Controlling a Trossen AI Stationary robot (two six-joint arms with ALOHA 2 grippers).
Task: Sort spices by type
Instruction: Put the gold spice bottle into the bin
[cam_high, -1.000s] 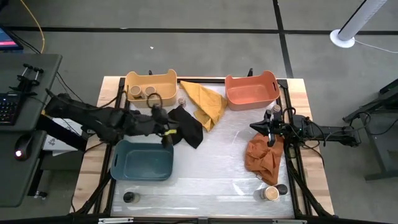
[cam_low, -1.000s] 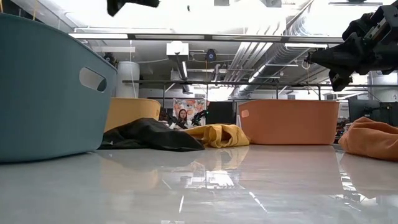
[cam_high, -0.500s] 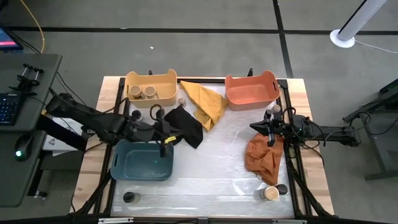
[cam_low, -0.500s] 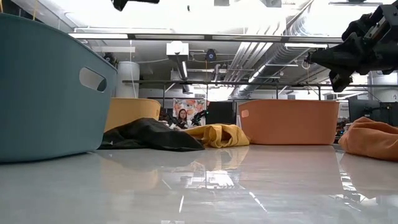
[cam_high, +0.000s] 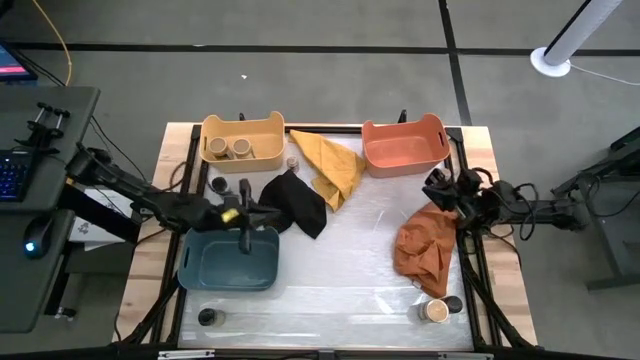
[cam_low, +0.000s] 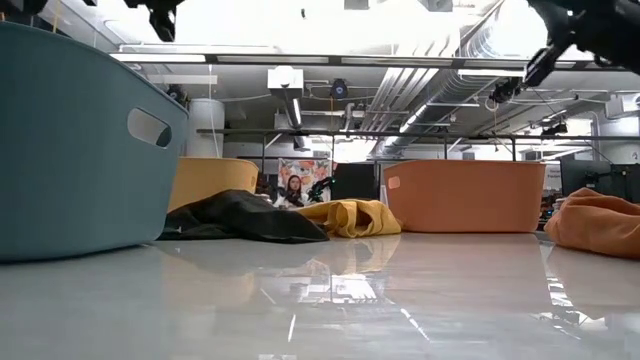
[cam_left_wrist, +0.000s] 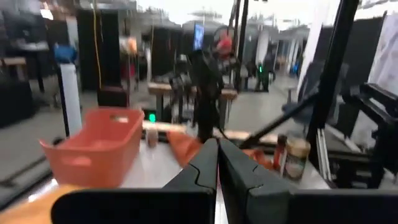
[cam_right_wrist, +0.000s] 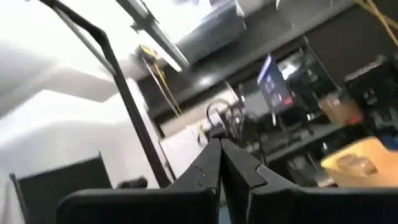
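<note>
The spice jars stand scattered in the high view. Two tan-topped ones (cam_high: 229, 148) sit in the yellow bin, and a brownish one (cam_high: 292, 161) stands by the yellow cloth. One dark one is left of the black cloth and one dark jar (cam_high: 207, 317) is near the front left corner. A tan and dark pair (cam_high: 440, 309) stands at the front right, also seen in the left wrist view (cam_left_wrist: 296, 159). My left gripper (cam_high: 255, 215) (cam_left_wrist: 217, 149) hangs shut over the blue bin's far rim. My right gripper (cam_high: 432, 186) (cam_right_wrist: 219, 149) is shut and tipped upward above the orange cloth.
A yellow bin (cam_high: 242, 127), an orange bin (cam_high: 403, 160) and a blue bin (cam_high: 228, 262) stand on the table. A black cloth (cam_high: 298, 205), a yellow cloth (cam_high: 330, 165) and an orange cloth (cam_high: 422, 250) lie between them. Bare tabletop (cam_high: 340, 260) spreads across the middle and front.
My left gripper has drawn back from the black cloth toward the table's left, over the blue bin. My right gripper has pulled back toward the right edge, risen and tipped upward. No jar has moved.
</note>
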